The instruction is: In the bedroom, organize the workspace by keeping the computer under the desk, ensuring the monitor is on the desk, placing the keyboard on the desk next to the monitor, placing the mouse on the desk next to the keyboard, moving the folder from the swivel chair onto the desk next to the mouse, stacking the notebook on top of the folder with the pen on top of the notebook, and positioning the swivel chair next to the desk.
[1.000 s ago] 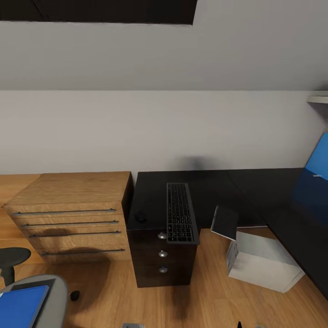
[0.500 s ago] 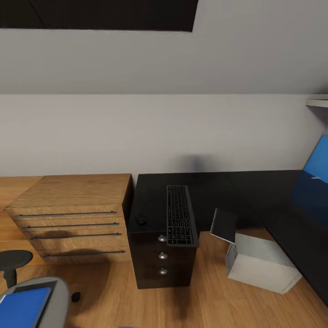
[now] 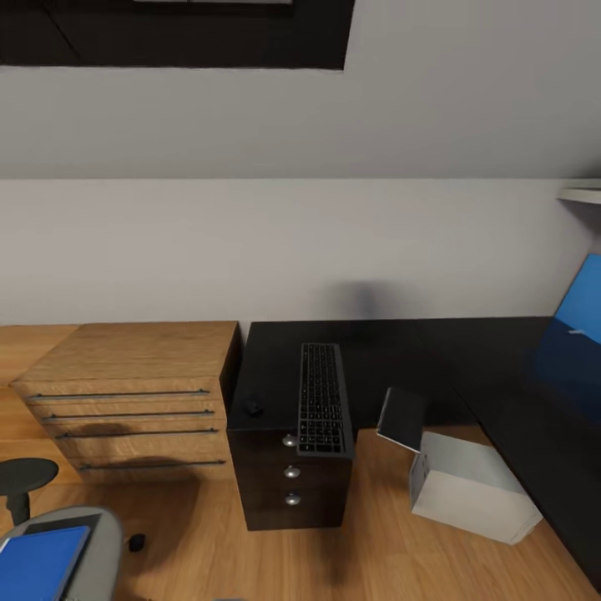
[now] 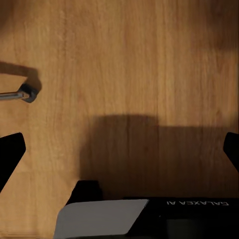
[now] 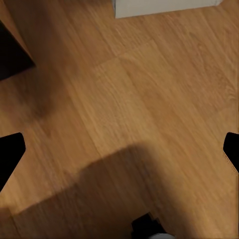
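- Both grippers hang over bare wood floor: the left gripper has its fingertips spread wide at the frame's two edges with nothing between them, and the right gripper is spread just as wide, also holding nothing.
- Seen from the left wrist, a chrome spoke with a small dark caster lies on the floor (it looks like part of the chair base).
- From the right wrist, a pale grey corner of the computer sits at the frame's edge, with a dark corner of the drawer unit at another.
- On the black worktop the keyboard lies lengthwise, pointing away from the robot, its near end at the front edge above the drawer unit.
- Just to the keyboard's left, apart from it, sits the mouse near the worktop's front-left corner.
- Down on the floor, right of the drawer unit, stands the computer, partly under the worktop's edge, with the dark notebook jutting off the worktop above its upper left corner.
- At the lower left, the swivel chair shows its grey seat and one black armrest; the blue folder lies flat on the seat.
- A light wood cabinet with long metal handles stands just left of the worktop.
- A blue back panel rises at the far right.
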Controlling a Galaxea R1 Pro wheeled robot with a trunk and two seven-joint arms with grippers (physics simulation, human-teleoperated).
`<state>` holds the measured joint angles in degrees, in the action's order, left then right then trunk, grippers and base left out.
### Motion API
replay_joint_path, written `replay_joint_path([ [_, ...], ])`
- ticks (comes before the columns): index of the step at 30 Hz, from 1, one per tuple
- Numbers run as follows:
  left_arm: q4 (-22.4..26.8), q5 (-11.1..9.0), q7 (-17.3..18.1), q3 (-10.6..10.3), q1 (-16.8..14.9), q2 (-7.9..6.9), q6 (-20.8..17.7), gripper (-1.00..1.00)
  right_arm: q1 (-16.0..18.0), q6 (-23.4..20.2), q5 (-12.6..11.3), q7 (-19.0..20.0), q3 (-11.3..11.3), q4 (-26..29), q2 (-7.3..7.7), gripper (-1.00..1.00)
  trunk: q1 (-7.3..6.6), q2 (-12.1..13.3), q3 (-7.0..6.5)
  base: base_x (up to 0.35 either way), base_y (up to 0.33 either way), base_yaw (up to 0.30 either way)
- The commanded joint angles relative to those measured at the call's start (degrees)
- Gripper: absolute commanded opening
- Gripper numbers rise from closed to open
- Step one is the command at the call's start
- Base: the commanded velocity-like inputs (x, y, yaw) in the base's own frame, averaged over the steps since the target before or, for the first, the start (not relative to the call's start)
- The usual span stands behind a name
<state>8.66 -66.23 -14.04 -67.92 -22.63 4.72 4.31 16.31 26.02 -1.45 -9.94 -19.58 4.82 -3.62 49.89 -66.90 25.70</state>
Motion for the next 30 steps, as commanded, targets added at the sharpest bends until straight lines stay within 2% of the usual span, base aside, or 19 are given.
replay_joint_path([
  [1, 0.0, -0.5, -0.3, -0.5, 0.0, 0.01, 0.2, 1.0, 0.0, 0.2, -0.1, -0.1, 0.0, 0.0, -0.04, 1.0, -0.23, 0.4, -0.13, 0.0, -0.276, 0.177],
  [13, 0.0, -0.6, -0.3, -0.4, 0.0, -0.05, 0.2, 1.0, 0.0, 0.2, -0.1, -0.1, 0.0, -0.1, -0.16, 1.0, -2.86, 5.2, -2.28, 0.0, -0.268, 0.253],
  [24, 0.0, -0.7, -0.2, -0.4, 0.0, -0.06, 0.2, 1.0, 0.0, 0.2, 0.0, -0.1, 0.0, -0.2, -0.16, 1.0, -5.28, 9.6, -4.26, -0.014, -0.047, 0.277],
  [30, 0.0, -0.7, -0.2, -0.4, 0.0, -0.06, 0.3, 1.0, 0.0, 0.2, 0.0, -0.1, 0.0, -0.2, -0.16, 1.0, -6.6, 12.0, -5.33, -0.199, -0.004, 0.277],
])
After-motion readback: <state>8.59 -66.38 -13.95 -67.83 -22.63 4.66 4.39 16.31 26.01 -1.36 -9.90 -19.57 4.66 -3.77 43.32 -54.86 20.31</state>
